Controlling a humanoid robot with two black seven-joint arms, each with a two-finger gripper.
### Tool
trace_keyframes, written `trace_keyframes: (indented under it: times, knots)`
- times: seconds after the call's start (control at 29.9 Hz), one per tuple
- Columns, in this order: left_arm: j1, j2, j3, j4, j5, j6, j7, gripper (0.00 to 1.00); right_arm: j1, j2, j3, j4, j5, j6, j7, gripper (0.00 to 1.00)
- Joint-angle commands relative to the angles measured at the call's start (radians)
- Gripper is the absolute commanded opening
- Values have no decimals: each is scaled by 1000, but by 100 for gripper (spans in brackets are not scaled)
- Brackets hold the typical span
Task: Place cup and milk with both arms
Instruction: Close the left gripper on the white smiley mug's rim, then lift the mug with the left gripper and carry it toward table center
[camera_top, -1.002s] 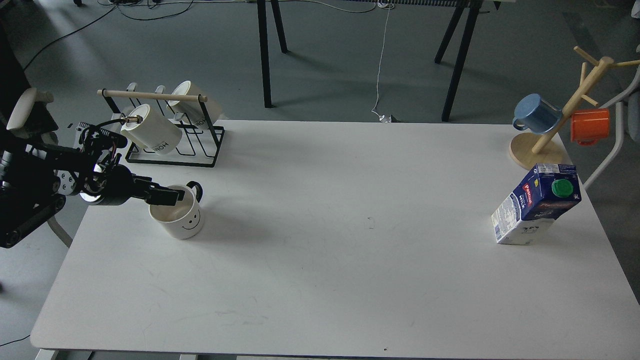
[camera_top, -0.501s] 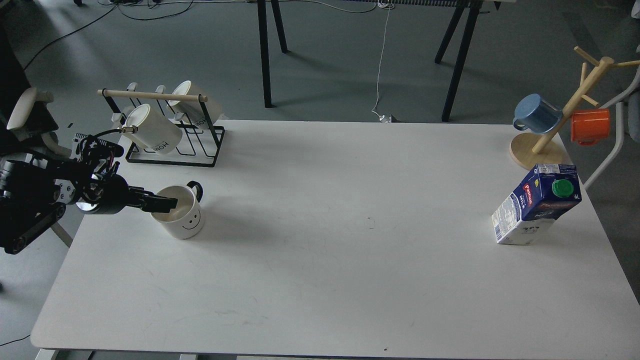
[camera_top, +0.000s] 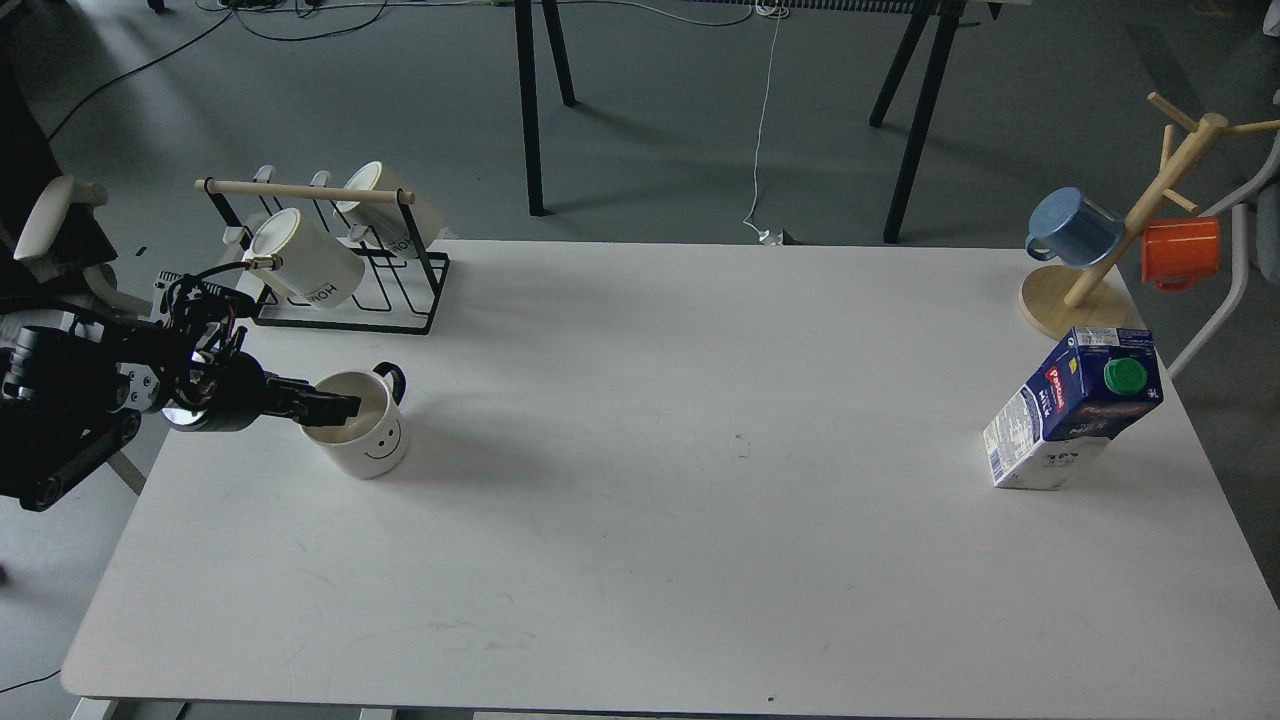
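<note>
A white cup (camera_top: 366, 436) with a smiley face and a black handle stands upright on the left of the white table (camera_top: 660, 520). My left gripper (camera_top: 332, 406) comes in from the left and sits at the cup's left rim, its dark tips reaching over the opening. I cannot tell its two fingers apart or whether they hold the rim. A blue and white milk carton (camera_top: 1072, 410) with a green cap stands near the table's right edge. My right arm is out of view.
A black wire rack (camera_top: 345, 300) with a wooden bar holds two white mugs at the back left, just behind the cup. A wooden mug tree (camera_top: 1140, 215) with a blue mug and an orange mug stands at the back right, behind the carton.
My left gripper has dropped lower and drawn slightly left, from above the cup's rim down to rim level. The cup and the carton have not moved.
</note>
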Motion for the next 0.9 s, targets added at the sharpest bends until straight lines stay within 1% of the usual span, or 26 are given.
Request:
trace_keyframes:
  times: [0.0,0.1,0.17,0.2,0.3,0.47,0.63,0.7,0.77,0.87]
  knots:
    - [1,-1,2,0,8,0,0,41,0,-1,22,1,6,0,0,99]
    - [4,-1,3,0,10,1,0,14,0,2,103,-4,29,0,0,99]
    - [12,-4,3,0,11,3,0,6,0,7,128,-17,78,0,-1,99]
    - [15,-4,3,0,11,4,0,4,0,8,128,-22,106,0,-1,99]
    - [20,-2,3,0,11,27,0,2,-3,11,122,-27,147,0,-1,99]
    - [46,1,3,0,11,69,0,2,-17,20,122,-30,152,0,-1,99]
    - [38,4,2,-18,11,73,0,2,-34,19,127,-31,152,0,-1,99]
    - [26,4,-3,-43,10,63,0,2,-46,19,127,-45,153,0,-1,99]
    - [2,11,-13,-92,2,46,0,2,-49,20,125,-68,153,0,-1,99]
    - [-90,27,-15,-166,-4,-25,0,2,-55,37,124,-102,155,0,-1,99]
